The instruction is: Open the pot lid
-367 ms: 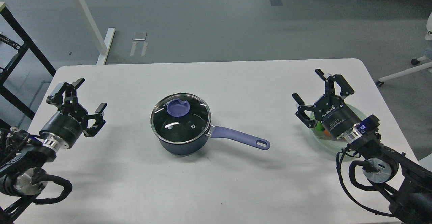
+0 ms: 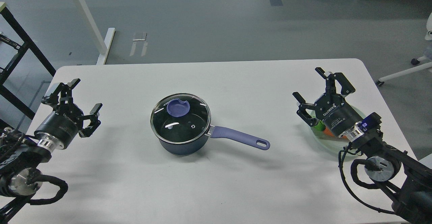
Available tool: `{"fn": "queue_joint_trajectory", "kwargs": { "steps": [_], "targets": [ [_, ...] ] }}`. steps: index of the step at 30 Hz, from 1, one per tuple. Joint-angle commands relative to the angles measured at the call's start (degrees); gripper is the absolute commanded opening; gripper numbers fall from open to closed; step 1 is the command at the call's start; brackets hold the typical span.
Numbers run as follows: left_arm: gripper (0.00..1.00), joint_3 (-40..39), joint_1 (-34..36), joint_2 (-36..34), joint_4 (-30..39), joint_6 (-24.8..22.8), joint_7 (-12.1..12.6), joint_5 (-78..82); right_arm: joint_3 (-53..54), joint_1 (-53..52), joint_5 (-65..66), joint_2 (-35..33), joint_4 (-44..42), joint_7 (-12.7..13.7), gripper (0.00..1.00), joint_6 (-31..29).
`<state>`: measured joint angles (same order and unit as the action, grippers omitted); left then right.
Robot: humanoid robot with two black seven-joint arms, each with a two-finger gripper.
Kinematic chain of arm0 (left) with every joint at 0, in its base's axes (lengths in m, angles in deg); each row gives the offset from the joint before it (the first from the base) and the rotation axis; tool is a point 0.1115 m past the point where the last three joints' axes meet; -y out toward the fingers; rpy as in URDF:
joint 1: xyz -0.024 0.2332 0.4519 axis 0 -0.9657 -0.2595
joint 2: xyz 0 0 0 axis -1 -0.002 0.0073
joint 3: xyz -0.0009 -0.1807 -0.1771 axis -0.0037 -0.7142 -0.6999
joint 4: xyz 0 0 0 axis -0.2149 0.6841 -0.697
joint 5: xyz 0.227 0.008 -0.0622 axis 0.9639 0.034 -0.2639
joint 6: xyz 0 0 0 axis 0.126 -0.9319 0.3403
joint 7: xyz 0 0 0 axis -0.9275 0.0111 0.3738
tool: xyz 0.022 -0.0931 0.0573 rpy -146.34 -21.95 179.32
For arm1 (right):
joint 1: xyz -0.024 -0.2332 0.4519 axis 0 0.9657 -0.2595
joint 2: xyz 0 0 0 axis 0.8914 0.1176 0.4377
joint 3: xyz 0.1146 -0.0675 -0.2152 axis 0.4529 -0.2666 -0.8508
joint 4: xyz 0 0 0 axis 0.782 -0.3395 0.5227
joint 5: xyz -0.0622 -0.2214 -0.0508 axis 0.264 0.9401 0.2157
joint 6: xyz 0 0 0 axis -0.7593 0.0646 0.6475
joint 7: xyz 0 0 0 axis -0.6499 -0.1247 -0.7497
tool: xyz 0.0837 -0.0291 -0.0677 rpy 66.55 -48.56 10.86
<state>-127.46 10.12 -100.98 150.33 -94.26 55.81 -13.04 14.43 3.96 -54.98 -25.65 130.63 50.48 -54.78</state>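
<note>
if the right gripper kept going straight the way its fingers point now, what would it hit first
Probably nothing: the right gripper, open, points up and away toward the table's far edge, well right of the pot. Depth is uncertain.

The lid (image 2: 180, 117) sits on the pot (image 2: 182, 146) mid-table (image 2: 236, 190), a plate (image 2: 332, 146) far right.

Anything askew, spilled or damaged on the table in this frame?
Nothing stands out. The lid sits level on the pot, and the table shows no spills. Both grippers, left and right, are open and hold nothing.
</note>
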Motion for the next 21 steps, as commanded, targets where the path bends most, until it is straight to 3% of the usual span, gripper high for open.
{"fn": "queue_joint_trajectory", "kwargs": {
  "steps": [1, 3, 6, 13, 21],
  "targets": [
    [0.99, -0.08, 0.77, -0.16, -1.67, -0.84, -0.63, -0.09, -0.05, -2.05, 4.71, -2.82, 1.94, -0.01, 1.0, 0.0],
    [0.99, -0.78, 2.0, -0.16, -2.91, -1.02, -1.94, -0.09, -0.23, -4.68, 8.65, -5.45, 4.04, -0.01, 1.0, 0.0],
    [0.99, -0.87, 3.06, -0.24, -3.17, -2.33, -5.95, 0.09, -0.75, -8.72, 17.34, -9.58, 7.47, -0.01, 1.0, 0.93],
    [0.99, -0.78, 3.23, -0.95, -2.21, -6.47, -5.95, 0.61, -14.96, -26.46, 37.12, -15.48, 18.45, -0.01, 1.0, 5.67],
    [0.99, -0.96, 3.59, -2.61, -1.33, -6.64, -5.95, 0.44, -33.96, -44.06, 61.3, -12.86, 24.62, -0.01, 1.0, 6.21]
  ]
}}
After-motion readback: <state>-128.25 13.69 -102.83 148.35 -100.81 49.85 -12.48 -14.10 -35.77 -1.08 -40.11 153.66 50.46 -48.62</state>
